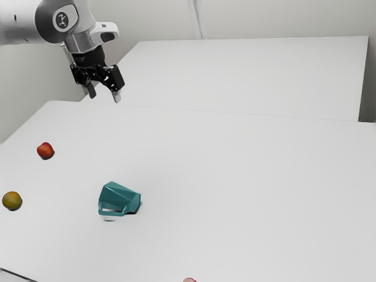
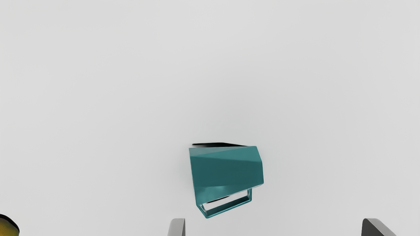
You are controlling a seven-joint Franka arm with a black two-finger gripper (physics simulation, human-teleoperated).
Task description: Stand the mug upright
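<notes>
1. Our gripper (image 1: 104, 97) hangs high over the table (image 1: 205, 176), well apart from the mug (image 1: 120, 198), its two fingers (image 2: 177, 227) spread wide from each other.
2. We see the mug lying on its side on the table, in the lower half of the exterior view and toward the exterior view's left. It is teal, with a soft sheen, and its body is cut into flat, angular faces that taper from a broad end to a narrower one. The broad end points to the exterior view's left.
3. Its handle (image 2: 229, 206) is a squared loop of the same teal, set along one side of the body. In our wrist view, the loop is on the side of the mug nearer the fingertips.
4. We bring the arm (image 1: 20, 22) in from the exterior view's upper left: a smooth, white, rounded link runs nearly level to a joint with a dark grey round cap (image 1: 62, 19), and below it the hand (image 1: 89, 59) points downward with a slight tilt. The hand's lower part is black, and the fingers end in pale grey tips.
5. Our table has a smooth, matte, whitish top. On it, toward the exterior view's left, lie a small, roundish red fruit (image 1: 45, 150) and a rounder, olive-yellow one (image 1: 12, 201), both apart from the mug.
</notes>
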